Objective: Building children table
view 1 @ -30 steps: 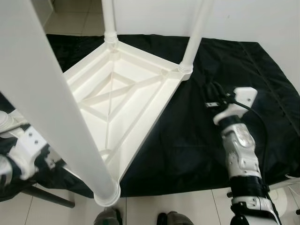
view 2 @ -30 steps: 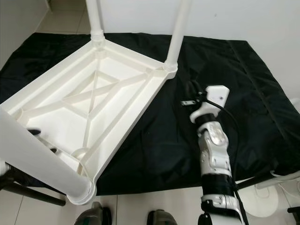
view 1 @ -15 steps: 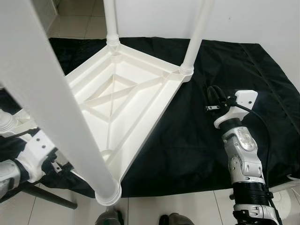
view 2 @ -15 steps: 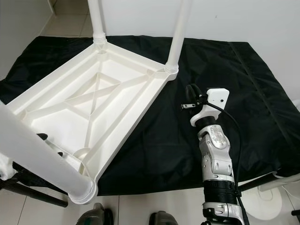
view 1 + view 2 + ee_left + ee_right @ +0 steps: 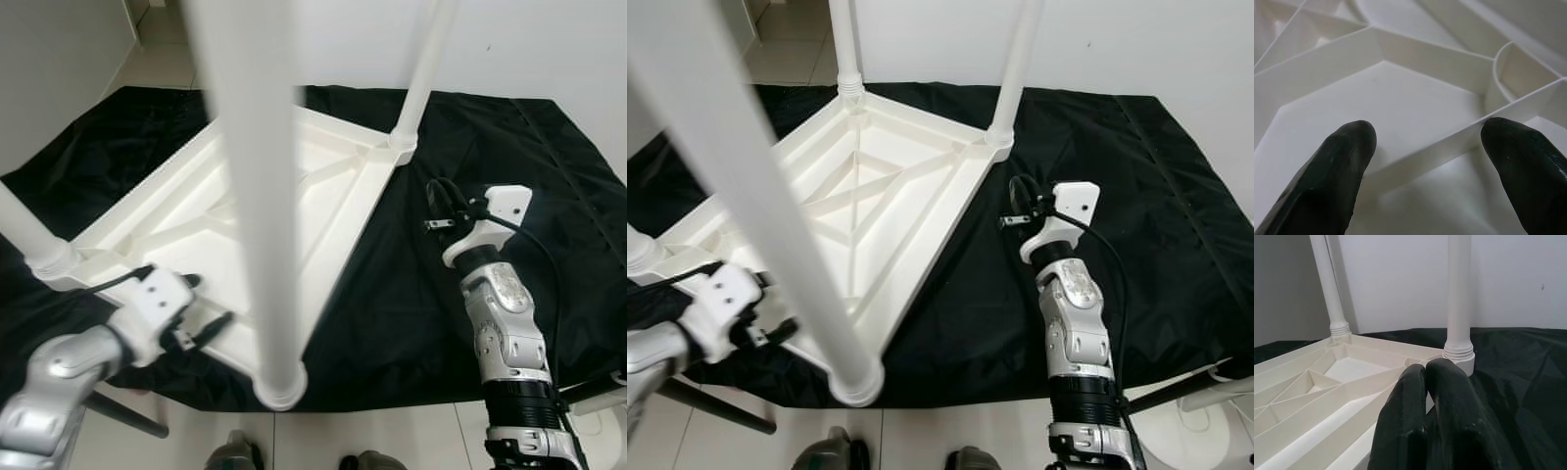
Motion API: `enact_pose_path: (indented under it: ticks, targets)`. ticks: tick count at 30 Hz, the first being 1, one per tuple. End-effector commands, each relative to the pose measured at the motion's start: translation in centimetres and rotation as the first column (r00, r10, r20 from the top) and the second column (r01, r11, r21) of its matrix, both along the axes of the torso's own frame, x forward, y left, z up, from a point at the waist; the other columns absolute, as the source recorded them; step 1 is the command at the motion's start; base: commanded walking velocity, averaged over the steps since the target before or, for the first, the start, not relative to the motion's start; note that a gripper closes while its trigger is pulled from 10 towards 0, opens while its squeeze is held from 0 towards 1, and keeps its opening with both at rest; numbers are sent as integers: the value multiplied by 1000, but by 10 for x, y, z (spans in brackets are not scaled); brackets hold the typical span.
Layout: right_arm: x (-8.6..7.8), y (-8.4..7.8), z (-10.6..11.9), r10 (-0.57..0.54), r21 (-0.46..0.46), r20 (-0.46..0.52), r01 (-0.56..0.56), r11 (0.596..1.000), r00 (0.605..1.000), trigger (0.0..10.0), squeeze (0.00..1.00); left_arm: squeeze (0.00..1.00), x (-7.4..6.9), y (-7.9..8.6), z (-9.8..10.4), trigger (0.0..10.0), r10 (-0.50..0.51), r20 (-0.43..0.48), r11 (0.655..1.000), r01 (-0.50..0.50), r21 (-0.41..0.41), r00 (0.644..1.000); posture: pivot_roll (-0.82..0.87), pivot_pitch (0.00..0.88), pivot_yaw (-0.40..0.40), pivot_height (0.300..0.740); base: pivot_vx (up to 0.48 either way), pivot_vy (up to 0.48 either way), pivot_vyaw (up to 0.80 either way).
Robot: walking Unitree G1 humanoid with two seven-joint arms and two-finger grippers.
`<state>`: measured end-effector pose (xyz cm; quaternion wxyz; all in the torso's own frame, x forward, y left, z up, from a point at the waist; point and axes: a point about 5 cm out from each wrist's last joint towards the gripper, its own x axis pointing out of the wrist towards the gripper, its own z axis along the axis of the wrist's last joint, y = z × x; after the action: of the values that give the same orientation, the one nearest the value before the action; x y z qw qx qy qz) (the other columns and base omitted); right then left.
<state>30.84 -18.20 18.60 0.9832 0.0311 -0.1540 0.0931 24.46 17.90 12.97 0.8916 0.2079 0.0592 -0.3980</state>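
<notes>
Since half a second ago: the table has shifted, so the nearest table leg [image 5: 774, 225] now crosses mid-frame, and the left gripper [image 5: 201, 311], earlier low at the frame's 8 o'clock edge, has reached in to the table's near rim. Item: white plastic children's table [image 5: 884, 201], upside down, underside a shallow tray braced by straight diagonal ribs and one curved rib; smooth, slightly glossy moulding. Round tapered legs stand up from ringed corner sockets; the far right leg [image 5: 1017, 64] at 12 o'clock, another far leg [image 5: 844, 44] at 11 o'clock. Left gripper: black rounded fingers [image 5: 1334, 171] spread apart, straddling a thin upright rib in the left wrist view, no contact visible. Right gripper [image 5: 1022, 199]: fingers pressed together, empty, held over the cloth at 3 o'clock from the table, near the far right corner. Surface: black, lightly creased fabric sheet [image 5: 1136, 186] spread over a table top above pale tiled floor [image 5: 950, 431]. Room: plain white wall [image 5: 1136, 44] behind.
</notes>
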Motion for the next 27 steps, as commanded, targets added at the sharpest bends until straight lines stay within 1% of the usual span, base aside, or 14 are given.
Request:
enact_pose_path:
  ticks: [1,2,4,5,6,7,10,11,12,13,17,21,24,27]
  targets:
    - [-2,1,0,-3,-8,-5,3,1000,1000,10000,0,0,5,-1,-8,10000,89,19,996,-89,14,996,-16,61,16,740,0,0,0]
    - [-2,1,0,-3,-8,-5,3,1000,1000,10000,0,0,5,-1,-8,10000,89,19,996,-89,14,996,-16,61,16,740,0,0,0]
    - [-3,2,-1,-5,-7,-6,5,1000,1000,10000,0,0,13,-9,-5,10000,106,56,994,-105,-13,993,-23,63,22,740,0,0,0]
    - [-5,2,-2,-9,-11,-10,9,1000,1000,10000,0,0,14,-13,-4,10000,91,76,996,-91,-4,993,-32,66,28,740,0,0,0]
    - [-7,-2,-4,-20,-14,-17,20,1000,1000,10000,0,0,11,-16,-5,10000,31,67,999,-31,-8,997,-34,67,29,740,0,0,0]
    - [-7,-2,-4,-20,-14,-17,20,1000,1000,10000,0,0,11,-16,-5,10000,31,67,999,-31,-8,997,-34,67,29,740,0,0,0]
    - [-9,-5,-5,-29,-18,-23,29,999,999,10000,0,0,5,-15,-5,10000,-41,30,999,42,-24,999,-30,70,27,740,0,0,0]
    - [-9,-5,-5,-29,-18,-23,29,999,999,10000,0,0,5,-15,-5,10000,-41,30,999,42,-24,999,-30,70,27,740,0,0,0]
    - [-9,-6,-5,-32,-22,-26,31,999,999,10000,0,0,2,-14,-6,10000,-79,6,996,79,-33,997,-30,71,27,740,0,0,0]
    - [-9,-8,-5,-33,-30,-29,32,999,999,10000,0,0,-3,-14,-4,10000,-161,-40,985,157,-74,986,-29,72,25,740,0,0,0]
    - [-9,-8,-3,-26,-38,-25,25,999,999,10000,0,0,-4,-15,-3,10000,-185,-45,980,181,-79,982,-32,72,26,740,0,0,0]
    - [-11,-4,2,15,-6,-17,-15,1000,1000,10000,0,0,-5,-23,-10,10000,-198,-61,980,199,15,978,-32,71,20,740,0,0,0]
    - [-12,-2,1,22,-11,-22,-22,1000,1000,10000,0,0,-2,-23,-12,10000,-177,-76,982,181,47,981,-28,78,16,740,0,0,0]
    - [-12,1,-1,30,-25,-28,-30,999,999,10000,0,0,1,-23,-10,10000,-167,-106,985,172,35,980,-28,81,16,740,0,0,0]
